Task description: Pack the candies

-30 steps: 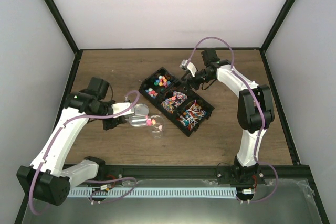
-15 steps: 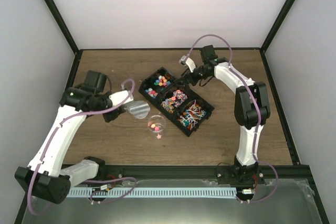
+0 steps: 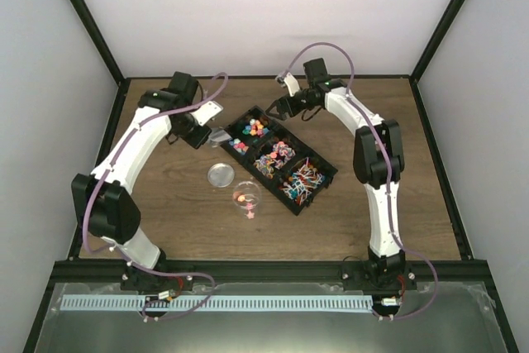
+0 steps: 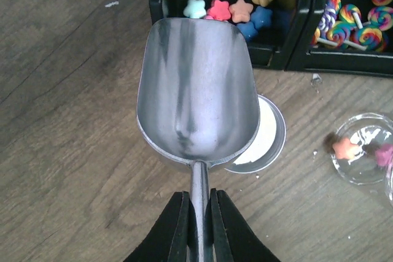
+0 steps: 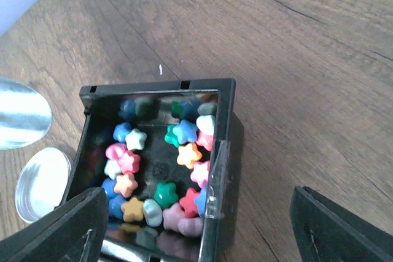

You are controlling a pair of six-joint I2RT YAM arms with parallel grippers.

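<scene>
My left gripper [image 4: 199, 216] is shut on the thin handle of an empty metal scoop [image 4: 196, 84], whose lip reaches the near wall of the tray's star compartment. In the top view the left gripper [image 3: 207, 128] and scoop [image 3: 221, 135] sit left of the black tray [image 3: 324, 173]. Star candies [image 5: 184, 154] fill that compartment, and lollipops [image 4: 356, 4] lie in another. The clear jar [image 3: 246, 196] stands in front of the tray with a few candies inside. My right gripper [image 5: 202, 228] is open wide, straddling the star compartment's right wall and holding nothing.
The jar's round metal lid [image 3: 220, 174] lies flat on the wood, partly under the scoop in the left wrist view. One loose star candy [image 3: 250, 214] rests on the table just in front of the jar. The black frame posts bound the table's back corners.
The left arm has swung the scoop from the jar back up to the star compartment. The right gripper has shifted left over the tray's far end and narrowed slightly.
</scene>
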